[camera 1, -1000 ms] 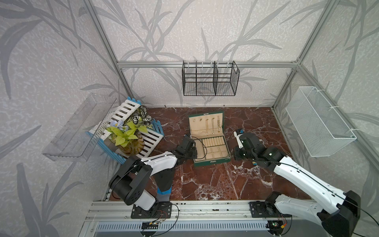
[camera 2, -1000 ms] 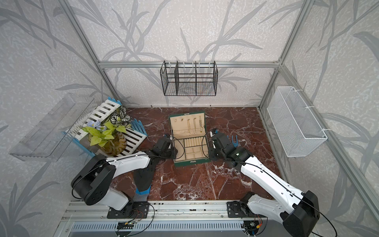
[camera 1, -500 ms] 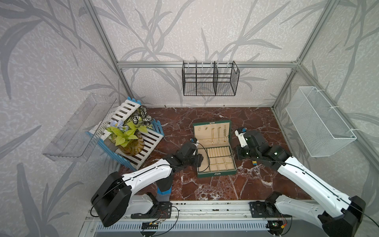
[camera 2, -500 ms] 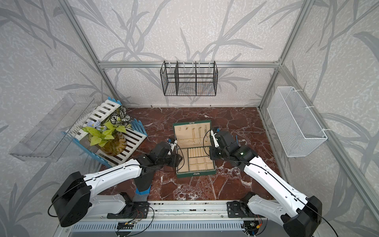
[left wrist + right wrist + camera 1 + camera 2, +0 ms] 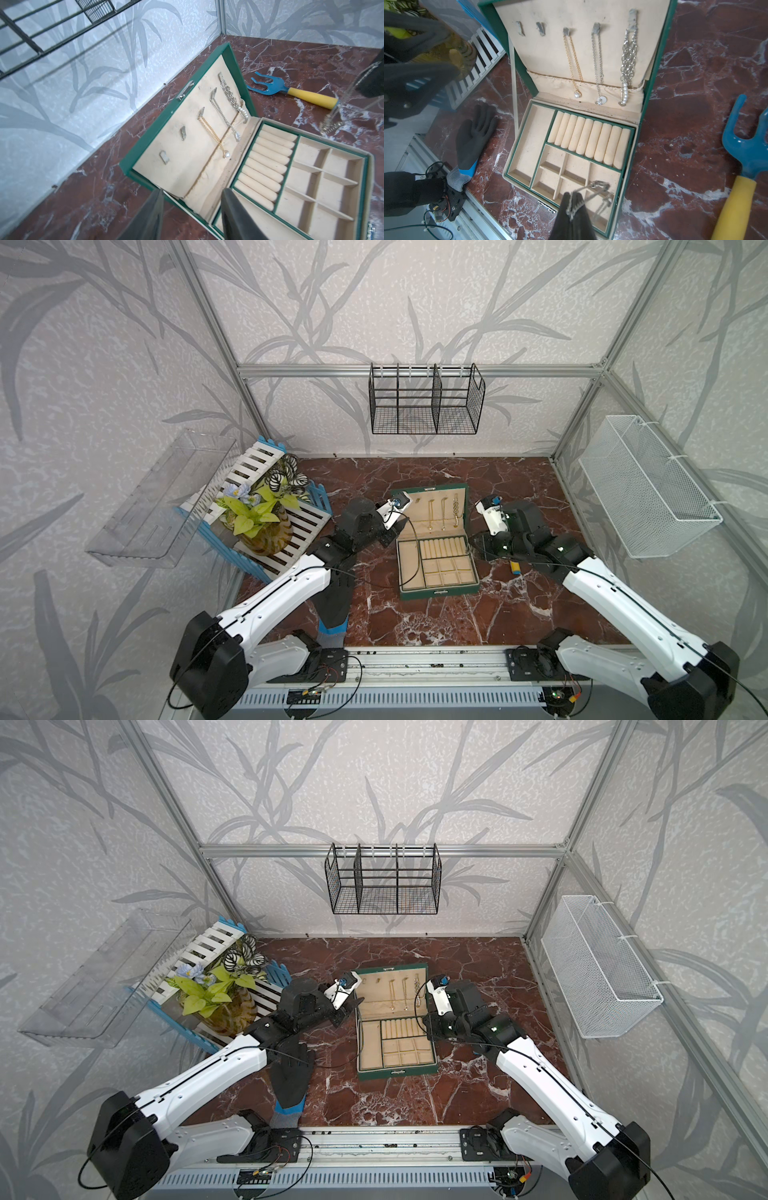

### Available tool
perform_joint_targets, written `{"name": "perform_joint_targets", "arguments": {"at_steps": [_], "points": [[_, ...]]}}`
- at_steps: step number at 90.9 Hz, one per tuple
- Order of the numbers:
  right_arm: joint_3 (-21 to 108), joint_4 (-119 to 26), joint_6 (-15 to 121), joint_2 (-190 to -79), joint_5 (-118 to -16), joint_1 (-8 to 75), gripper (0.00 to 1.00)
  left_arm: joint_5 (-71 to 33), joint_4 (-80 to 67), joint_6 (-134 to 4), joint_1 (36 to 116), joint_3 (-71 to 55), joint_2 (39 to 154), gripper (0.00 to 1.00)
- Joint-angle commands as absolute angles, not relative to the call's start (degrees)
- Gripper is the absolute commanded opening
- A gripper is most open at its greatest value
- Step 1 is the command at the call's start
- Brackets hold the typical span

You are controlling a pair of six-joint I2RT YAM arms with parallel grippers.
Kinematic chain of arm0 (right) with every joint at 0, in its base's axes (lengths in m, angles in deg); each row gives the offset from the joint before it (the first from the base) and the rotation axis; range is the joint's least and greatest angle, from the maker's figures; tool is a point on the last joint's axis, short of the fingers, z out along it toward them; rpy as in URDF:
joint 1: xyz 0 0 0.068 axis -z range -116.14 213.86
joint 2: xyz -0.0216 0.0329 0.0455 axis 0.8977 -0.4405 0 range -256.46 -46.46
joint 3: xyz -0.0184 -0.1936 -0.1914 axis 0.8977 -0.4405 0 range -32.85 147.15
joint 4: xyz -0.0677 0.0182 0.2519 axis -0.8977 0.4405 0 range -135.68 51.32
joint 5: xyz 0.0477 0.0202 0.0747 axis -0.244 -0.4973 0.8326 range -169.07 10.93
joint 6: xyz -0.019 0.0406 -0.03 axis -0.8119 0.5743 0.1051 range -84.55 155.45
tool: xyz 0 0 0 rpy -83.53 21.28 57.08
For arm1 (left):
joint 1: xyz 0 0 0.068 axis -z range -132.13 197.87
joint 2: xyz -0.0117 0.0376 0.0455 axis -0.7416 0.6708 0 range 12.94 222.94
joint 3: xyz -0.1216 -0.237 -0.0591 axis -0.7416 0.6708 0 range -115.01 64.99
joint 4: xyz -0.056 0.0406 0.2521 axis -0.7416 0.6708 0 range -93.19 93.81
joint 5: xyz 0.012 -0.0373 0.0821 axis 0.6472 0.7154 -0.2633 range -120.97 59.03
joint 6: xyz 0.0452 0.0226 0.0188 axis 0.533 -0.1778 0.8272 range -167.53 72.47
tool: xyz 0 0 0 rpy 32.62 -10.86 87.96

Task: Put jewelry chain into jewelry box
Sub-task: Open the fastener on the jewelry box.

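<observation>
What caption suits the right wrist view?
Right end effector pinches a silver chain beside the open jewelry box.

Black glove (image 5: pixel 473 141) and yellow-handled blue fork (image 5: pixel 274 86) lie on marble tabletop (image 5: pixel 436 622).

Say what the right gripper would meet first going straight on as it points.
Likely the gridded compartments of the dark green, beige-lined jewelry box; the right gripper, shut on a thin silver chain, aims there. Depth unclear.

The right wrist view cuts off the rake handle (image 5: pixel 735 207) and blurs the left tool (image 5: pixel 452 53).
</observation>
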State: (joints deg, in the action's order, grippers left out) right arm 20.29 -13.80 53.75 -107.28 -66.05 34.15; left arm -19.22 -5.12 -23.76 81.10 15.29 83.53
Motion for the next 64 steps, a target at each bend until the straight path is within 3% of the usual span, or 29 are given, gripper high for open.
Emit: {"name": "perform_joint_targets", "arguments": {"at_steps": [1, 26, 64], "points": [[19.1, -17.2, 52.7, -106.8, -62.6, 34.6, 0.00, -14.7, -6.4, -12.4, 81.1, 10.3, 88.9, 0.45], [18.1, -19.1, 52.4, -107.6, -60.2, 35.1, 0.00, -15.7, -4.6, -6.8, 80.9, 1.8, 99.5, 0.38], [17.3, -20.5, 52.2, -108.6, -58.8, 37.1, 0.00, -19.2, -4.9, -4.1, 80.9, -1.8, 105.4, 0.35]]}}
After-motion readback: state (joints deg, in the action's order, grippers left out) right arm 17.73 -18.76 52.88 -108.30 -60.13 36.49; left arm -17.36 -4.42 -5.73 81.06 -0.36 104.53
